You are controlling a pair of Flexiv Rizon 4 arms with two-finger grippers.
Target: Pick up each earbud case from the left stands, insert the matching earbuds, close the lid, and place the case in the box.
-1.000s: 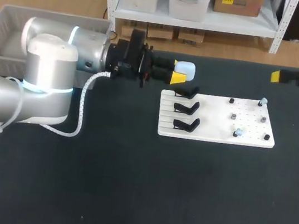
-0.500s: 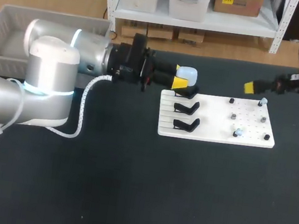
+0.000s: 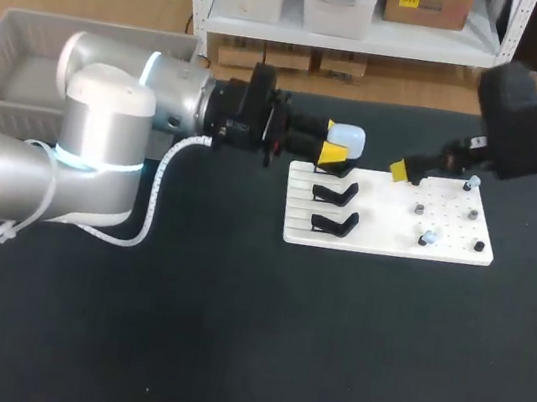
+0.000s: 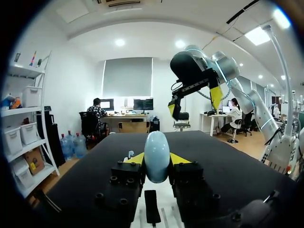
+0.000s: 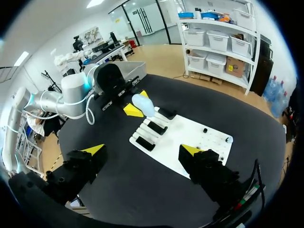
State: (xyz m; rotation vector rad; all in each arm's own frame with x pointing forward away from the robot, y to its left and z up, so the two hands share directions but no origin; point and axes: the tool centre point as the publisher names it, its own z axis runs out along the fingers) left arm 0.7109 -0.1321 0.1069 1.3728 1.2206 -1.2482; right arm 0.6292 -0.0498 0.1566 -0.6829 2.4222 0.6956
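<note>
Between the yellow tips of the left end effector (image 3: 334, 141) sits the pale blue earbud case (image 3: 348, 138), pinched from both sides and held off the counter (image 3: 228, 337), just above the farthest of the black stands (image 3: 335, 193) on the white board (image 3: 384, 241). Over the last second this arm has carried the case a little further out over the stand end of the board. The right end effector (image 5: 142, 149) has swung in from the counter's far corner and now hangs ahead of the case, above the peg side of the board, its fingers spread wide with nothing between them. To my judgement that puts the task just before the earbud step: the case is being offered up while the free arm comes for it. From the left wrist the case looks egg-shaped and taller than it is wide, so its long axis stands roughly upright, crosswise to the fingers, with its rounded body poking past their tips. Its lid looks closed, but I cannot tell which way it faces. Well behind the left end effector lies the grey box (image 3: 6, 61).
</note>
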